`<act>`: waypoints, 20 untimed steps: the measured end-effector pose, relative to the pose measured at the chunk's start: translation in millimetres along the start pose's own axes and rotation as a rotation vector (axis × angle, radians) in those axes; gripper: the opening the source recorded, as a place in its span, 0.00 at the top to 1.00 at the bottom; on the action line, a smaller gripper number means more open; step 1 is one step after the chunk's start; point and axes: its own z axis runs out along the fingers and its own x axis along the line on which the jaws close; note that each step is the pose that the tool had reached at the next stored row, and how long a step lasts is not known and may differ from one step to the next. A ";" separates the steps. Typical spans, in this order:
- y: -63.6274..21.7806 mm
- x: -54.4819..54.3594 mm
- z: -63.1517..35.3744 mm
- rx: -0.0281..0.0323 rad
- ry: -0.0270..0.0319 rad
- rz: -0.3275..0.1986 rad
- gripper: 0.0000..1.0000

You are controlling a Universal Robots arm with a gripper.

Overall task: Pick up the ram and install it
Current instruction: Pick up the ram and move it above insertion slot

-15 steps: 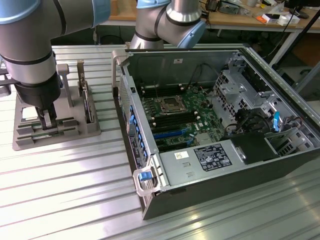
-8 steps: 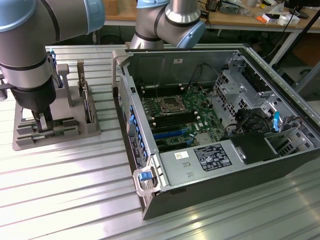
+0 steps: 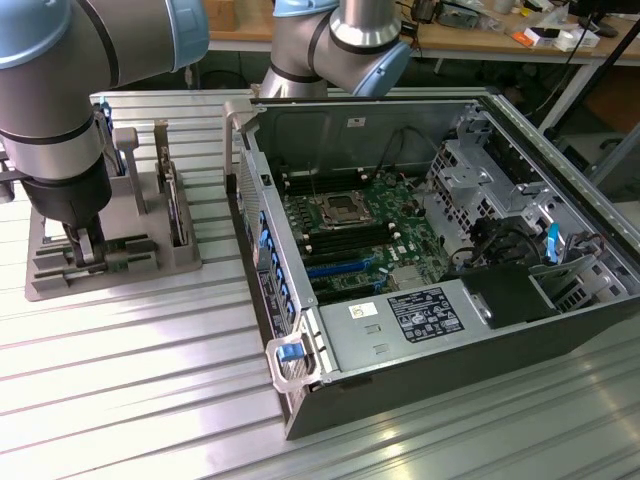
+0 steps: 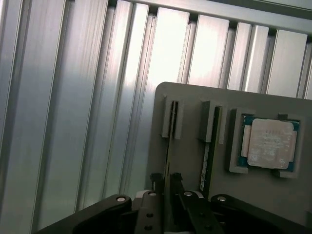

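Observation:
The ram (image 4: 169,141) stands on edge in a slot of the grey holder (image 4: 190,95), a thin green stick seen edge-on. My gripper (image 4: 166,181) is lowered over its middle, one fingertip on each side of the stick, with only slight gaps showing, so the jaws are still open. In the exterior view the gripper (image 3: 85,250) reaches down into the holder (image 3: 45,285) at the exterior view's left. The open computer case (image 3: 300,300) lies to the right, its motherboard (image 3: 350,225) showing long memory slots (image 3: 335,268).
A second green stick (image 4: 207,161) sits in the neighbouring slot, and a square silver CPU (image 4: 268,144) rests in its pocket beyond. Other parts (image 3: 172,205) stand upright in the holder. The ribbed metal table (image 3: 150,380) surrounds everything, and a cluttered workbench (image 3: 500,30) stands behind.

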 end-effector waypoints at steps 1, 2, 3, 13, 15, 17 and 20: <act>0.0 0.0 0.0 0.0001 0.0000 0.000 0.84; 0.0 0.0 0.0 0.0000 0.0000 0.000 0.84; 0.0 0.0 0.0 0.0000 -0.0001 0.000 0.84; 0.0 0.0 0.0 0.0002 -0.0007 0.000 0.87; 0.0 0.0 0.0 0.0002 -0.0009 0.000 0.87; 0.0 0.0 0.0 0.0002 -0.0008 0.000 0.87; 0.0 0.0 0.0 0.0001 -0.0008 0.000 0.87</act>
